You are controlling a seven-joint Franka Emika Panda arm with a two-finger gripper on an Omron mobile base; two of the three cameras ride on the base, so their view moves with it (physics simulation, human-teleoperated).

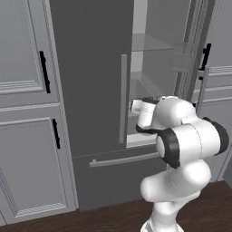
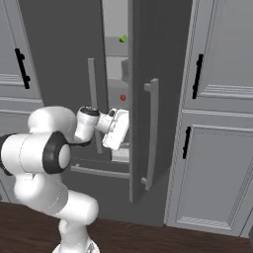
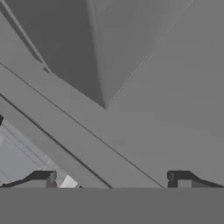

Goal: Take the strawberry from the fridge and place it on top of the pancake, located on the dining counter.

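1. The strawberry (image 2: 123,98) lies on a shelf inside the fridge (image 2: 143,99), seen through the gap of the part-open right door.
2. The gripper (image 3: 112,179) is inside the door gap, lower than the strawberry and near it, not touching it.
3. Its jaws stand wide apart and hold nothing.

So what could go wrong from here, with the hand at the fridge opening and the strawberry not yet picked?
1. The fridge right door is only partly open; the gap is narrow, so the arm may hit the door edge reaching in.
2. The strawberry sits above the open gripper, which faces grey interior surfaces, so the approach may miss.
3. A green item lies on a higher shelf; picking it would be wrong.
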